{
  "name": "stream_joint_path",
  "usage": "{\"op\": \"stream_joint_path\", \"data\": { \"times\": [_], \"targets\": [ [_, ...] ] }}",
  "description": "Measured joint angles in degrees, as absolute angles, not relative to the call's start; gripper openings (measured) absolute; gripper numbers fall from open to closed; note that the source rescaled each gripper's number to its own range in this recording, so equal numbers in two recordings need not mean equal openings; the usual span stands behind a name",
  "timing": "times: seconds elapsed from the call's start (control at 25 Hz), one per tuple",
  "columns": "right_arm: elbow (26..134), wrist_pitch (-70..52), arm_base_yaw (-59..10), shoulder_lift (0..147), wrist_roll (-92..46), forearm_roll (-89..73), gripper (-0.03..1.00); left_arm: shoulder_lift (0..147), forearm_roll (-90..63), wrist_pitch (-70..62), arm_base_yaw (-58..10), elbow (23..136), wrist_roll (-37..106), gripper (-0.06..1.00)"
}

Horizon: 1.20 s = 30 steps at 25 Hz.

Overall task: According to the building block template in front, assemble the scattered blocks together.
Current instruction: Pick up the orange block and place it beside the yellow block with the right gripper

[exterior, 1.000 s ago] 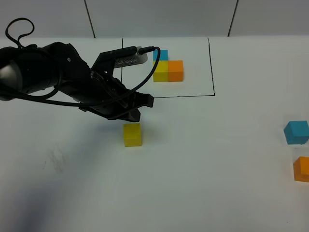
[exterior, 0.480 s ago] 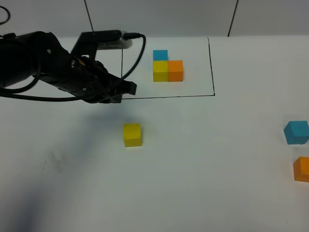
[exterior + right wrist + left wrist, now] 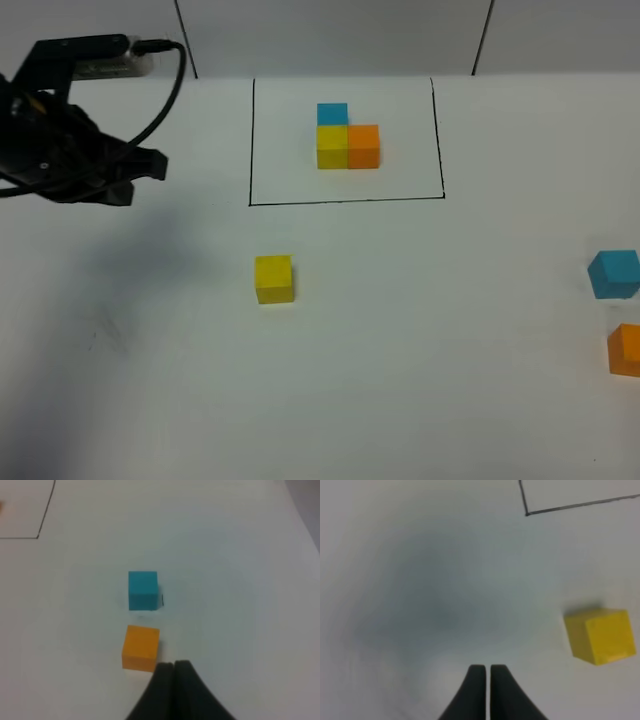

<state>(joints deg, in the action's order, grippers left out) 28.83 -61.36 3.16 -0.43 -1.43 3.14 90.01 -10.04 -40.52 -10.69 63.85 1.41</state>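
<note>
The left end effector (image 3: 486, 669) and right end effector (image 3: 174, 664) are pinched closed, empty. The small matte yellow cube (image 3: 273, 278) sits on the white tabletop (image 3: 400, 380) outside the black-framed template trio (image 3: 345, 140). The sky-blue cube (image 3: 613, 273) and orange cube (image 3: 626, 349) lie far right.

The small matte orange cube (image 3: 626, 349) is cut by the exterior view's right edge, the black left arm (image 3: 60, 150) by its left edge. Each wrist view shows only one corner of the thin black drawn rectangle (image 3: 526, 513), and the left gripper (image 3: 486, 668) and right gripper (image 3: 173, 664) only as blurred, cropped fingertips.
</note>
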Motion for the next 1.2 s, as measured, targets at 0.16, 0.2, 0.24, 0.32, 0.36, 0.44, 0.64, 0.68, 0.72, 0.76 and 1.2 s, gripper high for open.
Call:
{"op": "stream_joint_path", "data": {
  "times": [0.16, 0.2, 0.24, 0.32, 0.36, 0.44, 0.64, 0.68, 0.72, 0.76, 1.2],
  "targets": [
    [28.83, -61.36, 3.16, -0.43, -1.43, 3.14, 0.00, 83.60, -9.14, -39.36, -6.00, 57.06, 0.97, 0.00],
    [28.83, -61.36, 3.16, -0.43, -1.43, 3.14, 0.00, 81.66, -9.14, -39.17, -4.96, 55.15, 0.91, 0.00],
    [28.83, -61.36, 3.16, -0.43, -1.43, 3.14, 0.00, 79.67, -9.00, -39.10, -3.70, 53.31, 0.91, 0.00],
    [28.83, -61.36, 3.16, -0.43, -1.43, 3.14, 0.00, 75.91, -8.99, -39.10, -1.44, 50.12, 0.91, 0.00],
    [28.83, -61.36, 3.16, -0.43, -1.43, 3.14, 0.00, 73.76, -8.91, -39.32, -0.18, 48.42, 0.91, 0.00],
    [28.83, -61.36, 3.16, -0.43, -1.43, 3.14, 0.00, 69.75, -8.76, -40.33, 2.10, 45.60, 0.91, 0.00],
    [28.83, -61.36, 3.16, -0.43, -1.43, 3.14, 0.00, 59.24, -8.19, -47.09, 5.54, 40.43, 0.91, 0.00],
    [28.83, -61.36, 3.16, -0.43, -1.43, 3.14, 0.00, 57.05, -8.19, -48.18, 6.13, 39.55, 0.84, 0.00],
    [28.83, -61.36, 3.16, -0.43, -1.43, 3.14, 0.00, 55.23, -8.08, -49.34, 6.76, 38.77, 0.78, 0.00],
    [28.83, -61.36, 3.16, -0.43, -1.43, 3.14, 0.00, 53.11, -7.96, -50.25, 7.32, 37.83, 0.78, 0.00],
    [28.83, -61.36, 3.16, -0.43, -1.43, 3.14, 0.00, 35.31, -6.62, -56.58, 13.74, 30.58, 0.67, 0.00]
  ]
}}
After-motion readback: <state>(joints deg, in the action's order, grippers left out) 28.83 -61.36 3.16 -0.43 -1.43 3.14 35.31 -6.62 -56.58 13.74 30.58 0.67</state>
